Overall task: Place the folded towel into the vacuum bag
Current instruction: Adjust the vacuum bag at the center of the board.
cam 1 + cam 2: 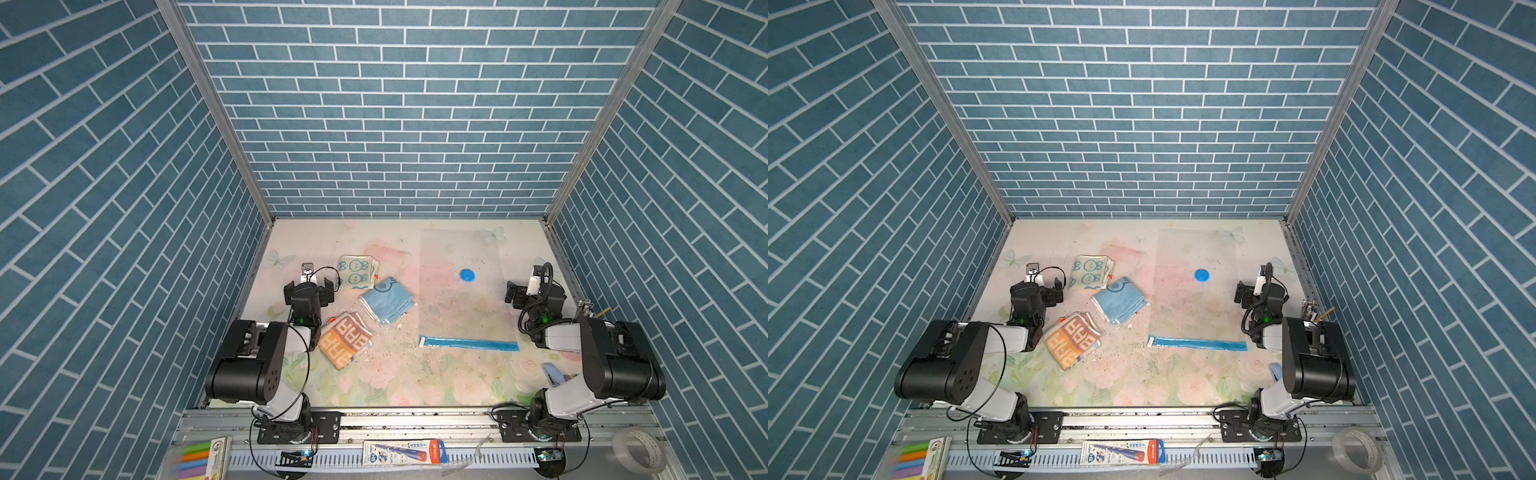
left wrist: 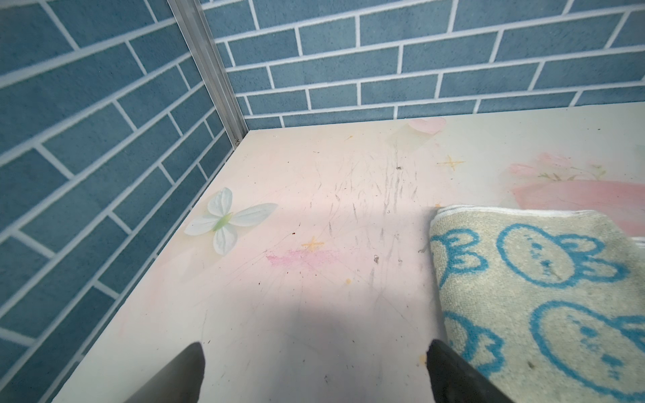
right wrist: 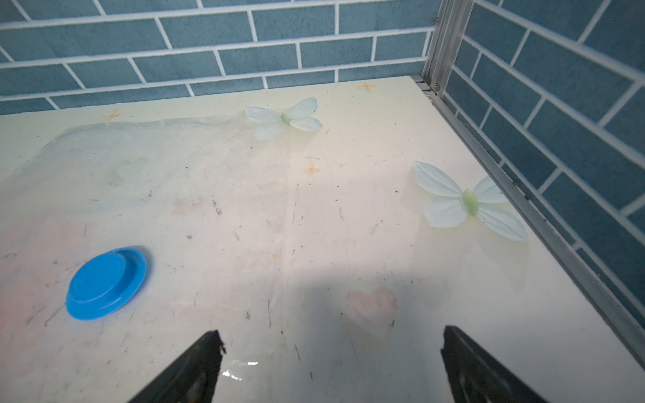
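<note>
Three folded towels lie left of centre in both top views: a beige one with blue bunnies (image 1: 357, 272) (image 1: 1090, 272), a light blue one (image 1: 387, 301) and an orange-brown patterned one (image 1: 345, 340). The clear vacuum bag (image 1: 461, 299) (image 1: 1196, 299) lies flat to their right, its blue zip strip (image 1: 469, 344) nearest me and its round blue valve cap (image 1: 467, 274) (image 3: 106, 282) on top. My left gripper (image 1: 309, 286) (image 2: 314, 349) stands open over bare table just left of the bunny towel (image 2: 541, 296). Over the bag's right edge (image 3: 209, 195), my right gripper (image 1: 534, 286) (image 3: 331, 335) is open and empty.
Blue brick walls close in the table on three sides, with metal rails at the corners. A small blue object (image 1: 555, 374) lies under the right arm. On the front rail sit a tape roll (image 1: 638, 451), a toothbrush pack (image 1: 405, 452) and coloured markers (image 1: 199, 459). Crumbs dot the table (image 1: 390, 349).
</note>
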`<state>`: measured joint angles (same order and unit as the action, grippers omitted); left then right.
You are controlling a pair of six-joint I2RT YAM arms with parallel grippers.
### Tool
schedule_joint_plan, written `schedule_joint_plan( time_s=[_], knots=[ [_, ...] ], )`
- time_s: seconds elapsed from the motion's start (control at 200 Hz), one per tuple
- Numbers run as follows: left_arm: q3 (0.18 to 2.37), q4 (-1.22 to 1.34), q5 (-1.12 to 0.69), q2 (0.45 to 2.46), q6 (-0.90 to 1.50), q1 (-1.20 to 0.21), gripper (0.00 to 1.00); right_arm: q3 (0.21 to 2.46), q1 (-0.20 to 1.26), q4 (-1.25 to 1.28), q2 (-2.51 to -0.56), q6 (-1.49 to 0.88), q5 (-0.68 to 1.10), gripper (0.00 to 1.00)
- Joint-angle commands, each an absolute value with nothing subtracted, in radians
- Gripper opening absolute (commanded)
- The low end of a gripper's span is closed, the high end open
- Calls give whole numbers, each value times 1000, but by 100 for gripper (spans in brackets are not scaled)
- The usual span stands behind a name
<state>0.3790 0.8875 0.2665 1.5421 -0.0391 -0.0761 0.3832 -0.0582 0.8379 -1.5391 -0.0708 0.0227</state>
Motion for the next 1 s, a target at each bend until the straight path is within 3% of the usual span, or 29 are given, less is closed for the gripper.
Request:
schedule_joint_plan(
  time_s=[0.0, 0.605, 0.82, 0.92, 0.995],
  knots=[
    [378, 887, 259, 1531, -46, -71, 100, 400, -59, 849, -1539, -48, 32, 99],
    [371, 895, 259, 1527, -45, -71, 100, 405, -60, 834, -1535, -55, 13, 99],
    [413, 692, 294, 1352, -33, -71, 100, 591, -60, 404, -1377, -47, 81, 99],
    [447, 594, 306, 1247, -28, -71, 100, 667, -60, 289, -1297, -167, 183, 99],
    [472, 570, 312, 1171, 10, -71, 100, 746, -61, 168, -1268, -386, 176, 99]
  ],
)
